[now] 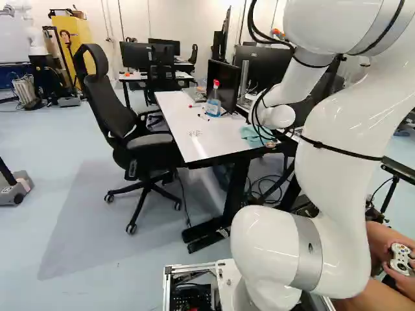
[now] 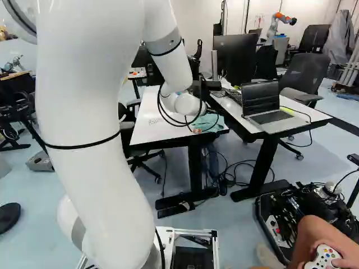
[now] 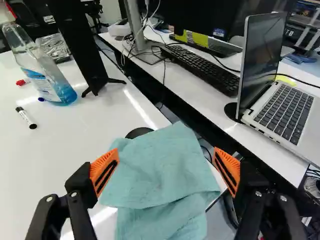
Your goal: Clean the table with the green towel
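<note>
The black tool with orange pads (image 1: 271,144) stood with its fingers wide apart, the pale green cloth towel (image 3: 160,172) between and beneath them. The towel lay rumpled at a corner of the white-topped bench (image 1: 211,144), right of centre in the left base view. A clear plastic bottle of blue liquid (image 1: 213,105) stood farther up, near a white marker with a black cap (image 3: 26,117).

From here I see the thick, glossy white arm (image 1: 340,175) rising from its lowest joint, folding over up high and reaching forward and down. Its black two-fingered gripper (image 1: 271,143) slants forward and down, the orange pads (image 3: 104,172) spread wide apart.
</note>
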